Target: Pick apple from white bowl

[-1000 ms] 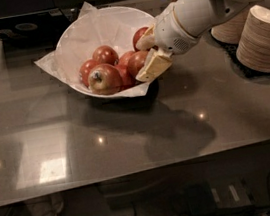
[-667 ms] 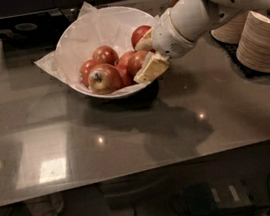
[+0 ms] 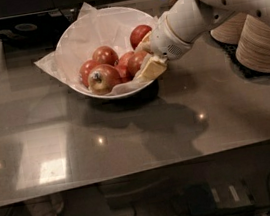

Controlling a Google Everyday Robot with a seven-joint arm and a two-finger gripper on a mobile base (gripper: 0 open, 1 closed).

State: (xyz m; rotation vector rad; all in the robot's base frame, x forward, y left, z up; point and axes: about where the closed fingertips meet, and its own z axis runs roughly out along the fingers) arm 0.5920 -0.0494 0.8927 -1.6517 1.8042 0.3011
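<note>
The white bowl [image 3: 112, 23], lined with crinkled white paper, stands on the grey counter at the back centre and holds several red apples. My gripper [image 3: 142, 59] reaches into the bowl's right side from the right, on a white arm. It sits around a red apple with an orange blush [image 3: 133, 62]. A darker red apple [image 3: 140, 33] lies just behind the gripper. An apple with a dark stem hollow [image 3: 102, 79] lies at the bowl's front left. Two more apples [image 3: 105, 55] lie to the left.
Stacks of tan paper bowls [image 3: 263, 43] stand at the right, close behind my arm. A dark mat [image 3: 233, 55] lies under them. The counter's front edge [image 3: 135, 176] runs across the lower part of the view, with cables and floor below.
The gripper stays at the same apple in the bowl's right side. The arm's forearm has lowered slightly. No apple has left the bowl.
</note>
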